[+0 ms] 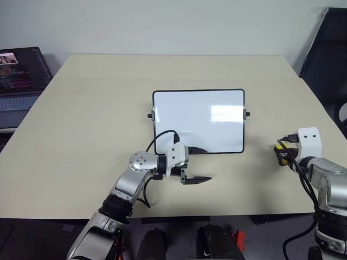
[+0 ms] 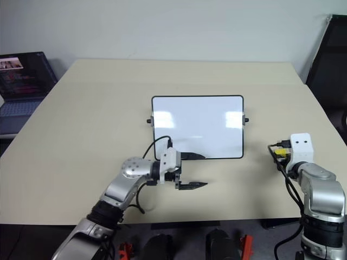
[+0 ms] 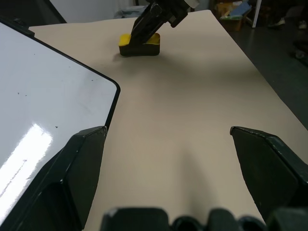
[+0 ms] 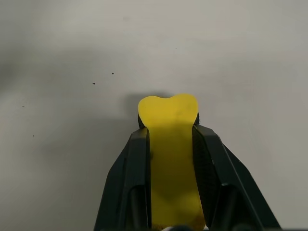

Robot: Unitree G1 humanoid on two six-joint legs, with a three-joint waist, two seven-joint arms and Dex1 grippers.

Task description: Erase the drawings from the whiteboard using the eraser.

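The glossy whiteboard [image 1: 198,121], black-framed with rounded corners, lies mid-table [image 1: 81,135], long side running left to right, wiped white apart from faint specks. Right of it, well apart, the right gripper [image 4: 169,139] pinches the yellow, black-bottomed eraser [image 4: 169,144] lengthwise on the tabletop. The left gripper [image 1: 196,164] hangs spread wide and empty at the board's near edge, its far finger partly lost against the frame.

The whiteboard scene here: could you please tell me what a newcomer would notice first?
First, the whiteboard, glossy and blank, lying mid-table. Next, the yellow eraser, pinched in the right tool and resting on the table to the board's right. The left tool is open at the board's near edge.
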